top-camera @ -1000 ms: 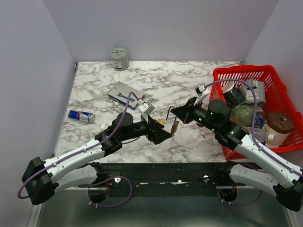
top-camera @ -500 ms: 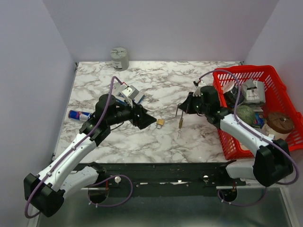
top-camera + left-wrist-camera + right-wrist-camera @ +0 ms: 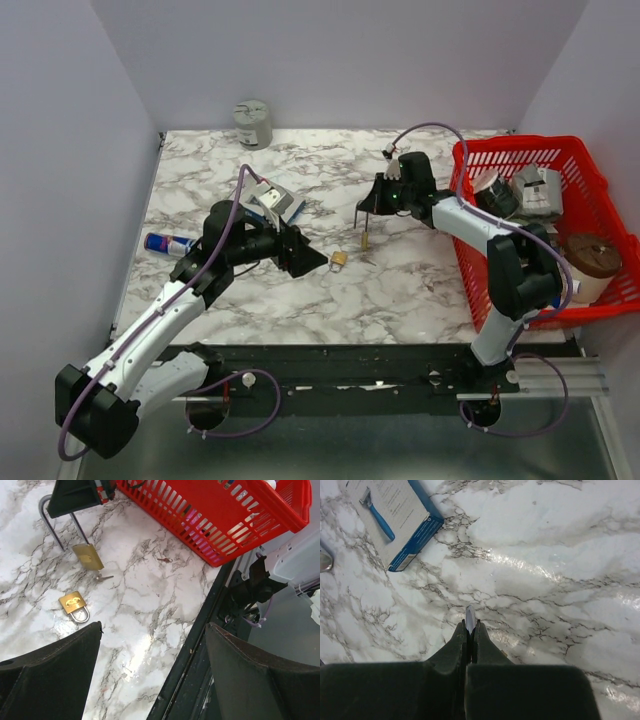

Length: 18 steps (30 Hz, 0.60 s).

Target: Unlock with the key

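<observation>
Brass long-shackle padlock (image 3: 88,556): hangs over the marble table (image 3: 150,595), carried by the right gripper (image 3: 469,629); I cannot tell whether its lower end touches the table.
Right gripper: jaws pressed tight on the thin steel of the shackle (image 3: 470,615), holding the lock up not far from the red basket (image 3: 470,165).
Key (image 3: 103,578): sticks out from the underside of the hanging lock's body, so insertion looks done.
Shackle legs: in the left wrist view one leg seems to end beside the body rather than inside it, which suggests the lock has sprung; it is too small to be sure.
Left gripper (image 3: 152,647): fingers spread wide with nothing between them, near both locks and touching neither.
Small padlock (image 3: 73,603): lies flat on the table just beside the hanging one, shackle seated, no key in it.
Done, as I judge it: key in, probably turned.
Left to do: confirm the shackle is free and set the lock down; whether the small padlock also needs opening I cannot tell.
</observation>
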{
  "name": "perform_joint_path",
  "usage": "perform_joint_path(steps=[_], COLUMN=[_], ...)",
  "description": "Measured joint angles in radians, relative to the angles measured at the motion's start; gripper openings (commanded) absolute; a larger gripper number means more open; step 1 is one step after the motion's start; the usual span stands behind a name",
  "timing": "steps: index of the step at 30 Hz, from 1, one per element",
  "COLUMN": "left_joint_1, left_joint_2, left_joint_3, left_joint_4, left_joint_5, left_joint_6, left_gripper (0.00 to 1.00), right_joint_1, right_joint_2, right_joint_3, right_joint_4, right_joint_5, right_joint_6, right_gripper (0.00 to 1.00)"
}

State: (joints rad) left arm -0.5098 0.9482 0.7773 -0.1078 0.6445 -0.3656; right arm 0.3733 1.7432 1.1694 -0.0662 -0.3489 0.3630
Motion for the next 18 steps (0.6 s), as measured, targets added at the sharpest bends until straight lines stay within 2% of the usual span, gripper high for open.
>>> perform_joint_path(steps=[6, 18], left_joint_1=[0.0, 0.0], left_joint_2=[0.0, 0.0], left_joint_3=[-0.005, -0.007], left_joint_4=[0.001, 0.01], left_joint_5=[0.006, 0.024], left_joint_6=[0.0, -0.002], left_gripper=[0.92, 0.92], right_joint_1=[0.0, 0.013], right_joint_2=[0.12, 0.203], right_joint_3=[0.084, 0.139], right_joint_4=[0.011, 0.052], right_joint_5=[-0.021, -0.059], right_joint_6=[0.005, 0.048], right_gripper=[0.01, 0.04])
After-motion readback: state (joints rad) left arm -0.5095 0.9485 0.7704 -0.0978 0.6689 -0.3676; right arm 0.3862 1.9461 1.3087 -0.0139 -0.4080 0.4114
